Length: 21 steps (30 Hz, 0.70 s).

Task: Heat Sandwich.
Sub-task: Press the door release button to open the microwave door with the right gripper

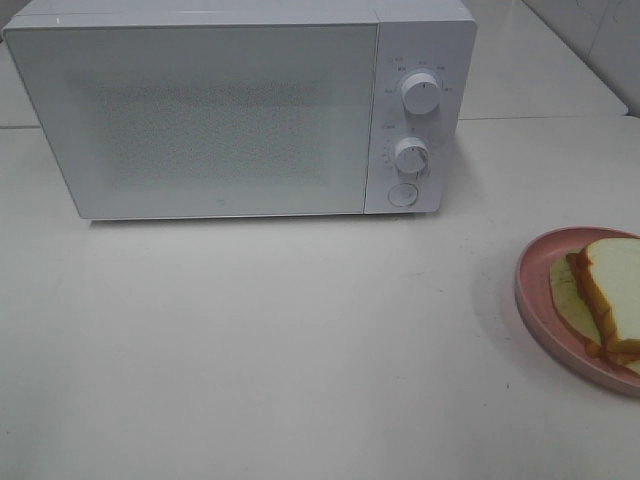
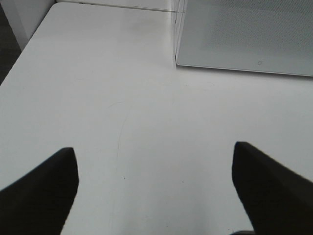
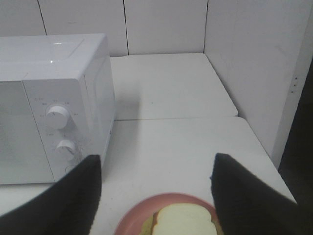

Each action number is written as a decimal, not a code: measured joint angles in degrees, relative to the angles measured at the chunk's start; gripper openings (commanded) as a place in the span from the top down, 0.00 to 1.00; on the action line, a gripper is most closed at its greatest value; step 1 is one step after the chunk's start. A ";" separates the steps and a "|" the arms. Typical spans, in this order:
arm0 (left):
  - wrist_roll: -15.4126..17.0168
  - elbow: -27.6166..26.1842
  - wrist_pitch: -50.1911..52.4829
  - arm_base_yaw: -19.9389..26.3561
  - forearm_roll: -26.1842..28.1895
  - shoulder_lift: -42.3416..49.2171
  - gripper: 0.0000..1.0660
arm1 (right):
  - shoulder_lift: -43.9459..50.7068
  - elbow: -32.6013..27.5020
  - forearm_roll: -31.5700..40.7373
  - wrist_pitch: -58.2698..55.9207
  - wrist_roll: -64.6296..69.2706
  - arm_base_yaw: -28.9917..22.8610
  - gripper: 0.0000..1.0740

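1. Across the whole exterior high view runs a white table [image 1: 280, 350], which carries everything else. A seam crosses it behind the microwave.
2. At the back left of the table stands a white microwave [image 1: 200, 110]. Its wide, speckled door is shut, and its control panel takes up the right end.
3. At the right edge of the exterior view, well apart from the microwave and nearer the front, lies a round pink plate [image 1: 530, 290]. The frame cuts off part of it.
4. On that plate rests the sandwich [image 1: 615, 290]. A white slice with a tan-brown crust lies on top, and a pale yellow-green layer shows at its left side. It lies flat, and its right part runs out of the frame.
5. The left gripper [image 2: 154, 148] shows only in its own wrist view. Its two dark fingers [image 2: 44, 191] stand wide apart over bare table, with nothing between them. The shut microwave door is ahead and to one side.
6. The right gripper [image 3: 157, 157] likewise shows only in its own wrist view. Its fingers [image 3: 249, 196] are spread wide and grip nothing. The plate and sandwich lie on the table between and beyond them, and the microwave's panel end is off to one side.
7. On the panel, an upper knob [image 1: 420, 92] sits above a lower knob [image 1: 411, 157].
8. A small round button [image 1: 403, 195] sits just under the lower knob.
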<state>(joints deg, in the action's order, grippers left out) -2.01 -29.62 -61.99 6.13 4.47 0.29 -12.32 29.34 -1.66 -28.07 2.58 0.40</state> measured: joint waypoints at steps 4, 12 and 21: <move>0.00 0.00 0.00 0.00 0.00 0.00 0.25 | -2.64 0.00 0.00 4.70 0.00 0.00 0.67; 0.00 0.00 0.00 0.00 0.00 0.00 0.25 | -10.14 0.00 0.00 13.41 0.00 -4.98 1.00; 0.00 0.00 0.00 0.00 0.00 0.00 0.25 | -25.04 0.00 0.23 27.39 0.06 -11.69 1.00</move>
<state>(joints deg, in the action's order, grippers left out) -2.01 -29.62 -61.99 6.13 4.47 0.29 -37.36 29.34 -1.43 -0.69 2.64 -11.29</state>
